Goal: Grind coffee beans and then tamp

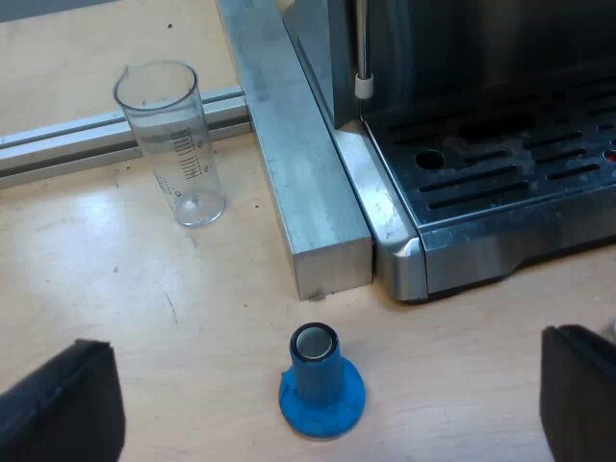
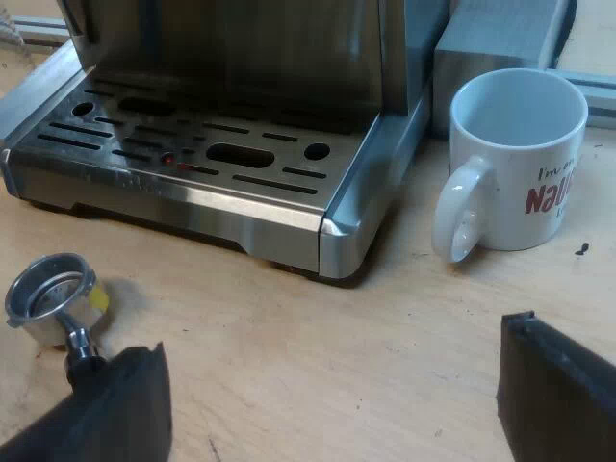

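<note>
The 2 pincers hang spread, holding nothing. The left pincer (image 1: 332,339) hangs over the blue tamper (image 1: 320,380), upright on the counter (image 1: 192,327) by a corner of the espresso machine (image 1: 500,192), seemingly staged for tamping. The right pincer (image 2: 327,337) hovers by the empty holder (image 2: 50,294) near the drip tray (image 2: 192,154), probably to grind first.

Even indoor light puts a pale sheen on the table (image 1: 96,217) and soft shadows beneath the espresso machine (image 2: 241,226).
</note>
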Robot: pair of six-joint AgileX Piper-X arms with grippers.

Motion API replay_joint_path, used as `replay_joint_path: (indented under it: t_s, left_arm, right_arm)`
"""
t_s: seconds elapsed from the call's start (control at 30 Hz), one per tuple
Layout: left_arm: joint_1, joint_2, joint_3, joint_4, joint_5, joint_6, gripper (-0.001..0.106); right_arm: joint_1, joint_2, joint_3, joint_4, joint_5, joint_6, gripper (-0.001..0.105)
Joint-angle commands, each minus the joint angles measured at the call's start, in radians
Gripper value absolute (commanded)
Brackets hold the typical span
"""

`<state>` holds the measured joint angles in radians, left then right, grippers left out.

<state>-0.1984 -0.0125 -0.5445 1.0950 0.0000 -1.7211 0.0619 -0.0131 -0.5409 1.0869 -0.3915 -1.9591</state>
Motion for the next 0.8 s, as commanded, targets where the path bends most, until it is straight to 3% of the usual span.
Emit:
replay_joint_path:
  t_s: [0.03, 0.27, 0.8]
  left_arm:
    - [0.008, -0.139, -0.002, -0.008, 0.0, -0.006, 0.088]
    - [0.071, -0.139, -0.002, -0.008, 0.0, -0.006, 0.088]
    - [0.067, -0.141, -0.002, -0.008, 0.0, -0.006, 0.088]
  right_arm:
    - [-0.001, -0.04, -0.001, -0.015, -0.009, -0.012, 0.071]
    - [-0.001, -0.04, -0.001, -0.016, -0.009, -0.012, 0.071]
    - [-0.001, -0.04, -0.001, -0.016, -0.009, -0.012, 0.071]
